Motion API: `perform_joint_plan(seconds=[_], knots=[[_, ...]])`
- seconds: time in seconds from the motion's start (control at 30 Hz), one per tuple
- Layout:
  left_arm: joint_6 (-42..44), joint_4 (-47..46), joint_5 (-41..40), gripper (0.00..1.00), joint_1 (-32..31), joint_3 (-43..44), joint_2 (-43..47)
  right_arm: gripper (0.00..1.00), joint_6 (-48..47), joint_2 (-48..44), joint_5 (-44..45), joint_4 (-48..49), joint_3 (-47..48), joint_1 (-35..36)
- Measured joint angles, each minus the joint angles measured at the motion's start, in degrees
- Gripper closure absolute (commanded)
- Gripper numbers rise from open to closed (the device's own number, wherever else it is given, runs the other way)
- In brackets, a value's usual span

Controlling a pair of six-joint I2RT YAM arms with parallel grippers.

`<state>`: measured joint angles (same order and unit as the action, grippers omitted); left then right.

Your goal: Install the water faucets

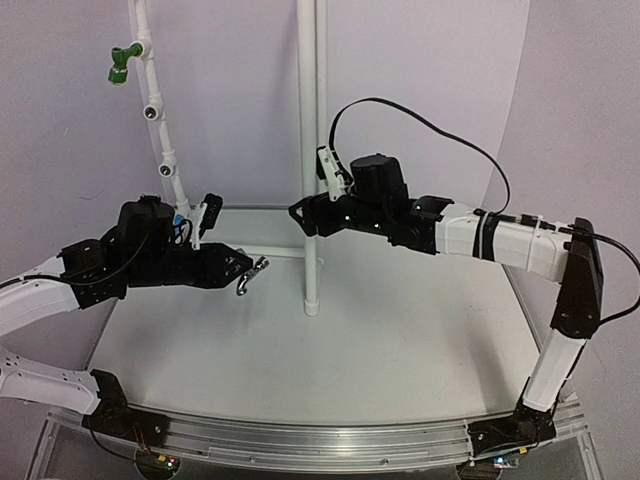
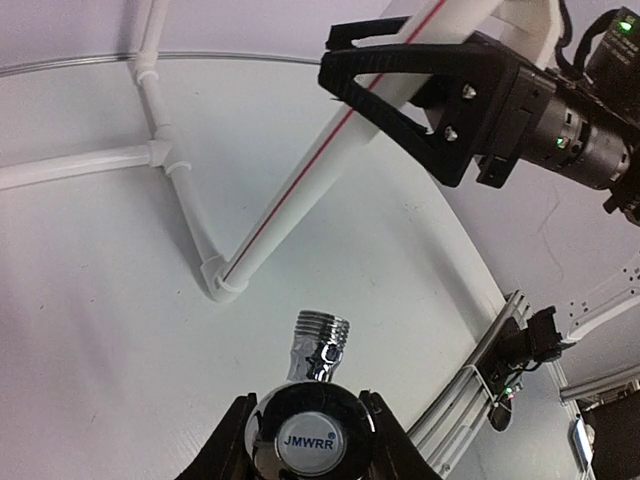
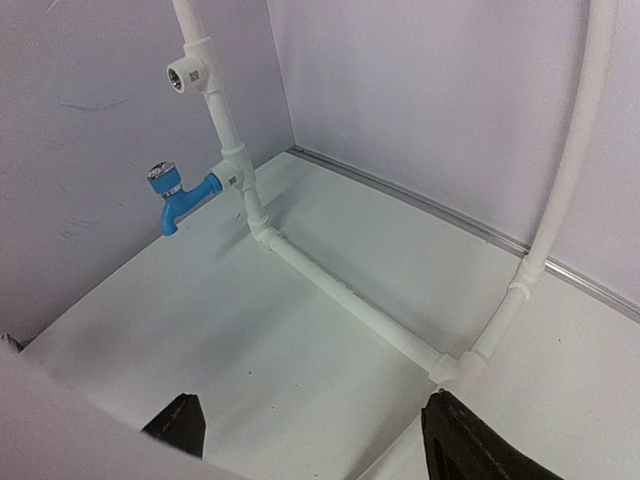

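Observation:
My left gripper [image 1: 240,268] is shut on the chrome faucet [image 1: 254,274] and holds it above the table, left of the upright pipe. In the left wrist view the gripper [image 2: 308,408] grips the faucet's round cap [image 2: 312,438], with the threaded end [image 2: 322,332] pointing away. The blue faucet [image 3: 182,196] is screwed into the lowest tee of the slanted pipe; only a sliver shows in the top view [image 1: 179,221]. A green faucet [image 1: 120,64] sits at the top of that pipe. My right gripper [image 1: 303,214] is open and empty, its fingers [image 2: 400,95] straddling the upright pipe [image 1: 309,150]; in its own view it [image 3: 310,415] is wide open.
The slanted pipe carries open tee fittings [image 1: 152,111] [image 1: 166,169]; one shows in the right wrist view [image 3: 186,74]. A horizontal pipe [image 3: 350,295] runs along the table to the upright pipe's base [image 1: 311,305]. Walls close in at the back and sides.

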<state>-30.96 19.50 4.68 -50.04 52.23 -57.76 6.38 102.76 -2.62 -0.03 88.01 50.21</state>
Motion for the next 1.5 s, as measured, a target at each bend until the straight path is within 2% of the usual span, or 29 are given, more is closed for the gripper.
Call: perform_joint_plan(seconds=[0.13,0.27,0.37,0.47,0.57,0.6,0.63,0.67,0.73,0.93,1.27,1.4,1.5], knots=[[-1.06,3.23,-4.72,1.00,0.06,0.00,0.40,0.37,1.48,2.05,0.53,0.54,2.24,1.22],[-1.48,5.35,-7.93,1.00,0.28,0.00,0.36,0.41,2.22,2.82,7.05,4.38,2.31,3.97],[-1.90,5.72,-9.06,1.00,0.40,0.00,0.25,0.56,2.32,3.26,13.71,7.45,2.28,6.52],[-2.05,5.72,-9.42,1.00,0.50,0.00,0.12,0.65,2.15,3.36,17.75,10.95,1.07,8.02],[-2.07,5.67,-9.41,1.00,0.50,0.00,-0.02,0.78,1.33,3.18,20.67,16.70,-2.46,8.23],[-2.07,5.67,-9.39,1.00,0.50,0.00,-0.03,0.84,-1.25,3.08,21.78,18.92,-3.79,8.06],[-2.07,5.63,-9.39,1.00,0.50,0.00,-0.06,0.95,-5.47,2.84,23.13,21.77,-5.20,8.03],[-2.07,5.62,-9.37,1.00,0.50,0.00,-0.06,0.99,-8.92,2.53,23.83,23.48,-6.06,8.01],[-2.06,5.58,-9.36,1.00,0.50,0.00,-0.10,1.00,-10.12,1.70,24.67,24.56,-7.08,7.95],[-1.89,5.78,-9.39,1.00,0.50,0.17,-1.12,1.00,-2.05,-2.01,27.04,23.03,-11.47,5.14],[-1.64,5.98,-9.32,1.00,0.90,1.11,-1.66,1.00,-2.69,-10.71,35.13,18.66,-19.14,4.49],[-2.18,5.29,-6.35,1.00,4.13,1.11,-2.07,1.00,-1.42,-15.44,40.03,16.35,-23.21,4.66],[-2.70,3.24,-1.04,1.00,9.56,1.11,-2.07,1.00,0.29,-20.42,44.18,13.01,-26.74,4.74]])
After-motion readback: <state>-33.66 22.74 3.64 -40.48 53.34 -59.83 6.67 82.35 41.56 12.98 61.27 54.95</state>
